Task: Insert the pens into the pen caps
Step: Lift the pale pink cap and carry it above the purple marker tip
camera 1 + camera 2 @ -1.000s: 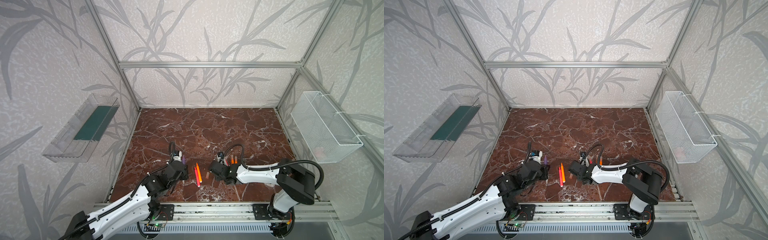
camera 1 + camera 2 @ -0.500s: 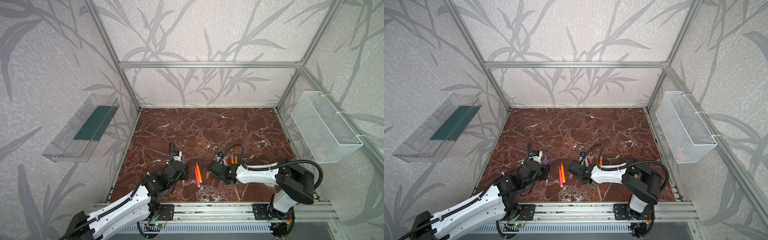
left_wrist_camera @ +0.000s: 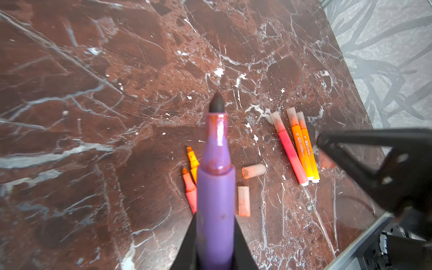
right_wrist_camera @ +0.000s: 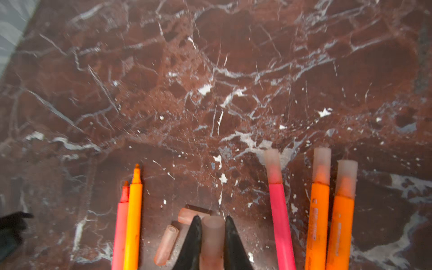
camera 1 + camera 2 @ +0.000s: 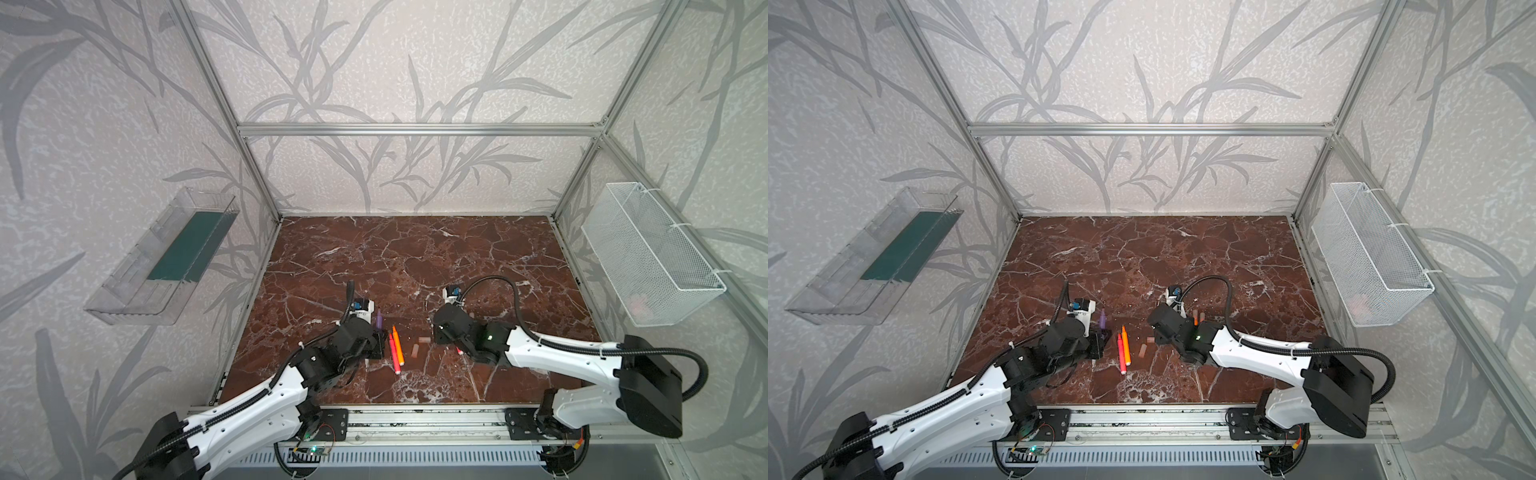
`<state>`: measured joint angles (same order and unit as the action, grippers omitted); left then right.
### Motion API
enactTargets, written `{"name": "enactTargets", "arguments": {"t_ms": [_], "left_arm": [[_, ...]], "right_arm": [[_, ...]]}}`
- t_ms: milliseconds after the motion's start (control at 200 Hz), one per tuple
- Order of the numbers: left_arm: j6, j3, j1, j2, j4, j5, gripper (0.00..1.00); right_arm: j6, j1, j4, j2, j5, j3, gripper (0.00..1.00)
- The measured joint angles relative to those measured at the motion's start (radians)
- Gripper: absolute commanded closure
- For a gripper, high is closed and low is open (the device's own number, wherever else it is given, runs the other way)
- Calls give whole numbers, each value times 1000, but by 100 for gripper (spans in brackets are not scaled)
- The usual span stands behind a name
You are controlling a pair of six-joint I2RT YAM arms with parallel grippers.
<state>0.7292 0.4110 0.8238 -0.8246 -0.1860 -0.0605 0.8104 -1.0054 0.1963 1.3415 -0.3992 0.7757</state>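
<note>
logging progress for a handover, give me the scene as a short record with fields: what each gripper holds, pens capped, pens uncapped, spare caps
left gripper: shut on the purple pen, its dark tip bare
right gripper: shut on the held cap
capped, lying on the table: capped pink pen, two capped orange pens
uncapped, lying: uncapped pink-red pen and uncapped orange pen, side by side
loose caps: two, lying between the uncapped pair and the capped three
</note>
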Motion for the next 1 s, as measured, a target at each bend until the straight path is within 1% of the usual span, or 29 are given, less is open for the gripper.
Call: {"name": "enactTargets", "arguments": {"t_ms": [105,235,445,660,765,1000], "left_arm": [[-1,11,8,-43,37,33,100],[-4,33,48,-78,91,48,100],[-23,60,152,-108,159,37,100],[-47,62,212,-146,220,34,100],[-60,66,234,-164,244,34,100],[-83,74,262,-179,285,38,100]], "right_arm": [[-14,42,-53,-61,24,-16,100],[-19,79,-143,-148,54,-86,100],[-19,83,-256,-256,74,-170,100],[-6,84,-386,-376,77,-262,100],[9,84,-441,-395,84,-294,100],[19,84,-534,-391,115,-300,100]]}}
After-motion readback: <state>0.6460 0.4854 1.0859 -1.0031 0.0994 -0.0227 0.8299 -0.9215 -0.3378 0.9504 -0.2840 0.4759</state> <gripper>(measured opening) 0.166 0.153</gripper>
